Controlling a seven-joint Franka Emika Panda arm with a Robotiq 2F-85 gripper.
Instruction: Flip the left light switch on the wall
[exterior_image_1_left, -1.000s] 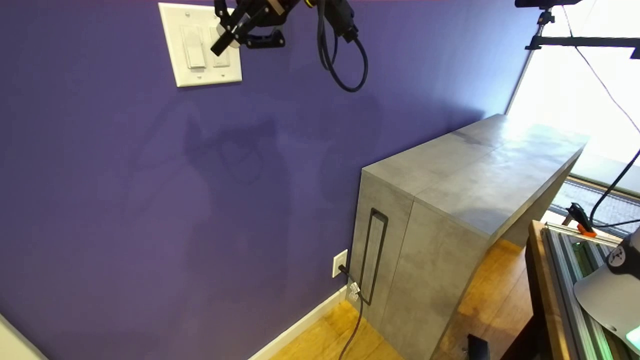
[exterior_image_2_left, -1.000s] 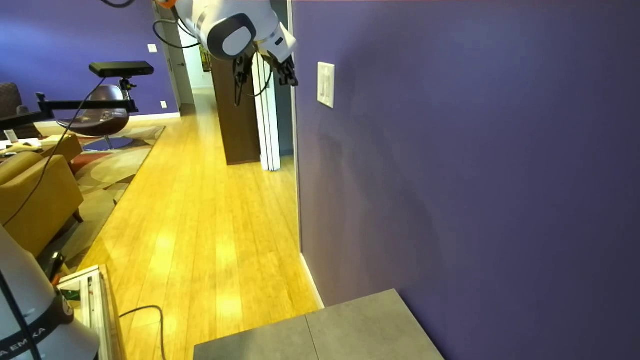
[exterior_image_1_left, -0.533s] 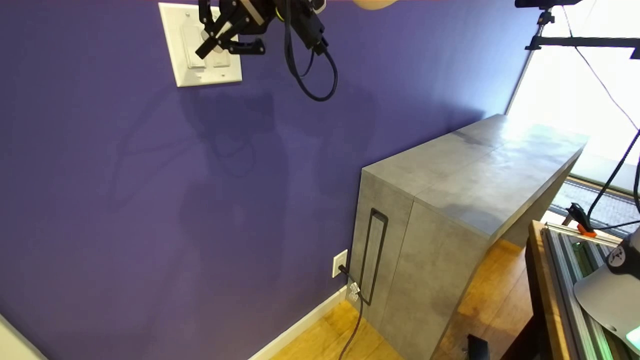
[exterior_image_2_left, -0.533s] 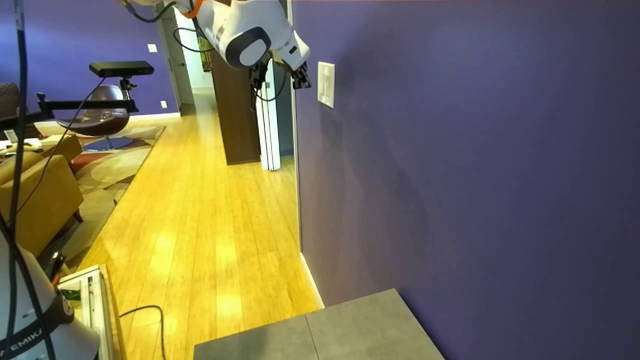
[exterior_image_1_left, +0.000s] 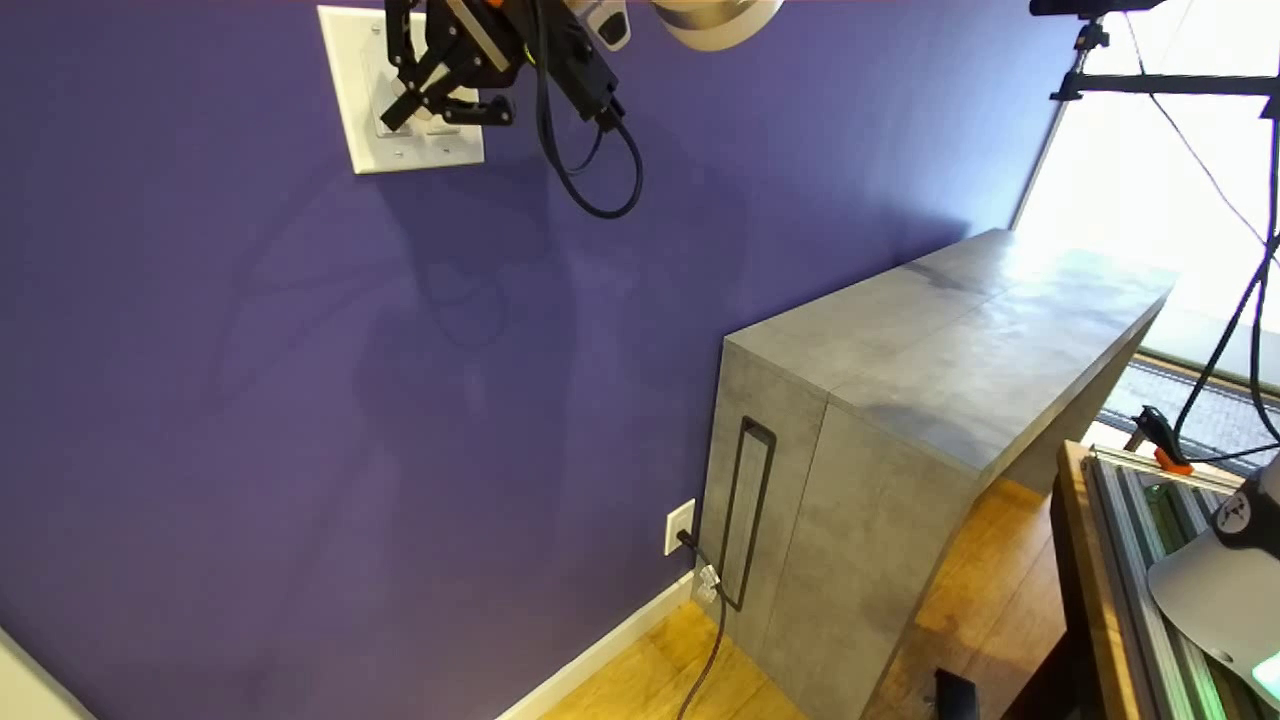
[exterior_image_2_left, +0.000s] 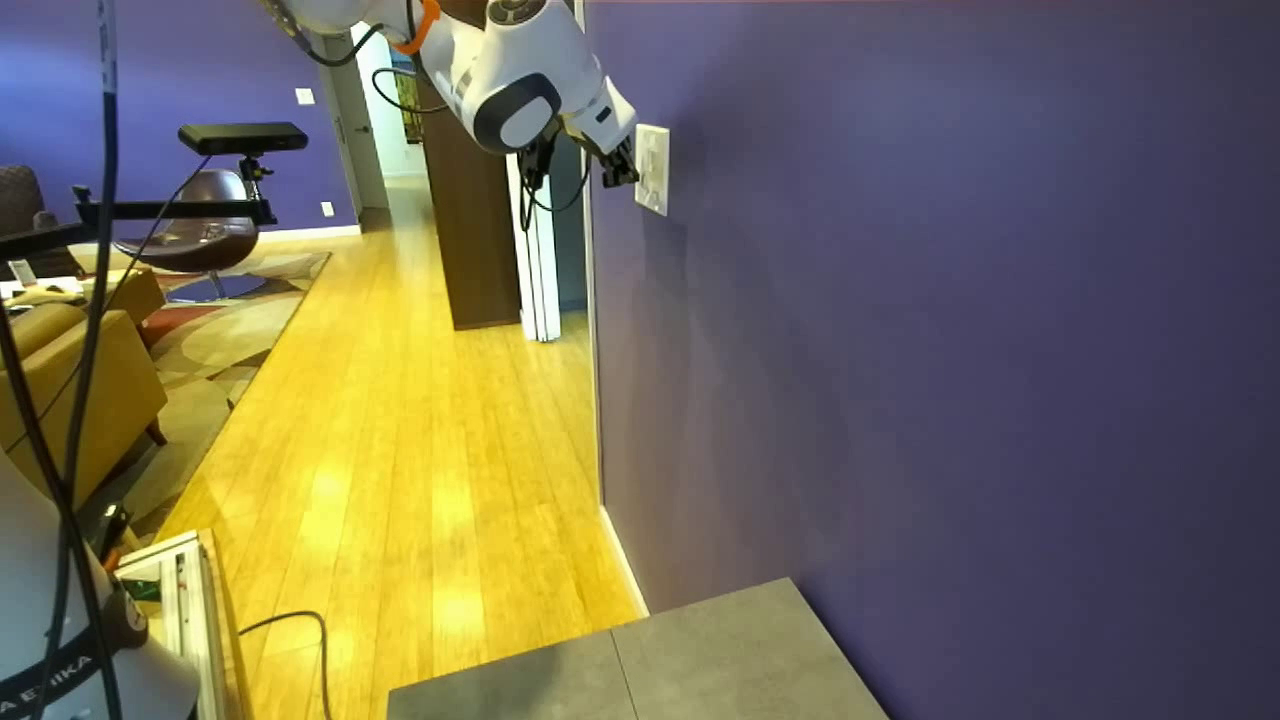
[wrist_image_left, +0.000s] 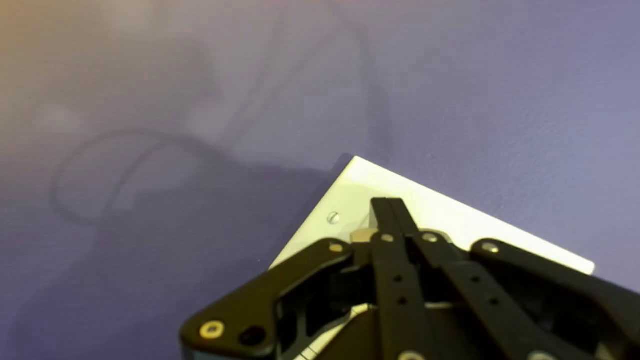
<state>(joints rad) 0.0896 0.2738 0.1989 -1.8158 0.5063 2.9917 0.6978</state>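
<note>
Soft shadows dim the wall (exterior_image_1_left: 420, 380); white glare lies on the cabinet (exterior_image_1_left: 930, 370); bright patches shine on the floor (exterior_image_2_left: 390, 450); the wrist view looks hazy.

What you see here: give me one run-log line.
gripper shut, empty | near left light switch on wall | contact: cannot tell | flip: unconfirmed

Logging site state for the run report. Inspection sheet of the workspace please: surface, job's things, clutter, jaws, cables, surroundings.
Surface: purple-blue wall, shadows cast across it.
Job's things: left light switch in white double plate, partly hidden by the jaws; whether flipped, cannot tell.
Clutter: black-and-orange item, clamp-like, at the edge of the robot's bench.
Jaws: shut, nothing seen between them; tips overlap the switch in an exterior view, contact unclear.
Cables: black loop hanging near the jaws; cord plugged into the outlet.
Surroundings: grey cabinet alongside the wall.
</note>
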